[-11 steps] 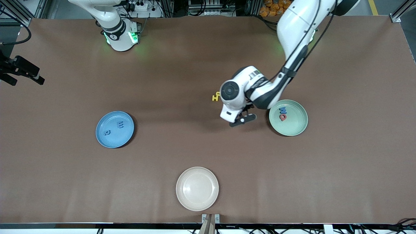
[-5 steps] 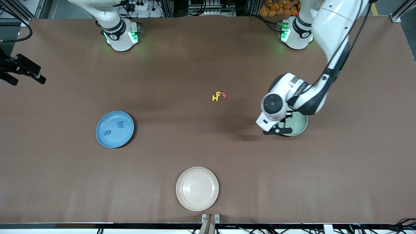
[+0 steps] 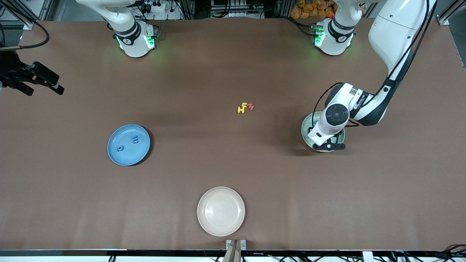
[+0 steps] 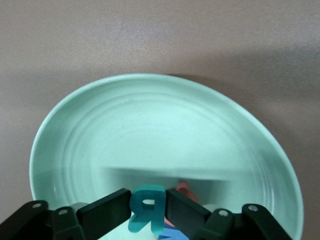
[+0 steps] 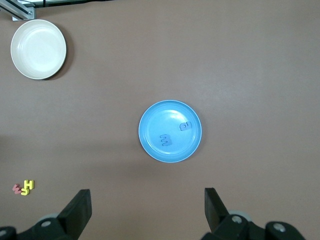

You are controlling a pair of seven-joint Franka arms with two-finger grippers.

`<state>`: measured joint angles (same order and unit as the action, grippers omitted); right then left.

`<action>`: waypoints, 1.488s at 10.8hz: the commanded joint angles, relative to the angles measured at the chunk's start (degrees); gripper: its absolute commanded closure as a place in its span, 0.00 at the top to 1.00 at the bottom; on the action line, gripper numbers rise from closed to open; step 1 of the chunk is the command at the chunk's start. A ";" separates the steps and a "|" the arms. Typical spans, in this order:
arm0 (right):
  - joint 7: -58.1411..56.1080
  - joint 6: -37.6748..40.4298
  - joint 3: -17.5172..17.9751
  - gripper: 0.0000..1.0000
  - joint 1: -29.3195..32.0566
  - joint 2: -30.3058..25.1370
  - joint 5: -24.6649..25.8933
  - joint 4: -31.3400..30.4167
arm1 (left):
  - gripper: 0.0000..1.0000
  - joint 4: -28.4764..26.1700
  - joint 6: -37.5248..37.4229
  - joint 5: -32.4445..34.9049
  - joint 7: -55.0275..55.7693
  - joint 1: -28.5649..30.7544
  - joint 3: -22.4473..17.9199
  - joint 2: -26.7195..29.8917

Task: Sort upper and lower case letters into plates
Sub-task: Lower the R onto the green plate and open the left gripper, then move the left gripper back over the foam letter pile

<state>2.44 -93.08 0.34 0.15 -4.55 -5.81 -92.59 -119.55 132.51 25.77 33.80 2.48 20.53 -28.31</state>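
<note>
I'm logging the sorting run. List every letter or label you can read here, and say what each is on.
"R": teal letter held in the left end effector over the mint green plate.
"H": yellow letter on the table.
"E": blue letter in the blue plate.
All other letters: too small to read.

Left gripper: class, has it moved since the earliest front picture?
Yes. The left gripper has gone from the bare table by the loose letters to over the green plate, toward the left arm's end.
</note>
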 commanded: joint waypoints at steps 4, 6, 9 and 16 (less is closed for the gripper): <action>0.98 0.44 0.10 1.00 0.02 0.95 -1.04 1.45 | 1.00 -1.21 0.20 0.25 1.00 0.95 2.22 3.00; 2.03 0.27 1.14 1.00 -0.85 1.56 -1.13 1.45 | 1.00 0.97 -2.24 -6.83 5.72 0.51 5.73 3.26; 5.91 0.18 3.52 1.00 -0.86 2.36 -0.78 1.45 | 1.00 6.49 -3.05 -11.18 21.77 -4.91 10.75 0.38; 4.94 0.44 3.09 1.00 -0.33 2.45 -0.08 1.36 | 1.00 14.26 -2.00 -0.41 33.35 -21.27 10.58 -7.28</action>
<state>7.52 -93.29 3.16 -0.68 -2.51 -5.89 -92.48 -106.59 130.94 21.06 67.17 -16.56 31.38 -35.17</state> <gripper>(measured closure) 0.000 0.000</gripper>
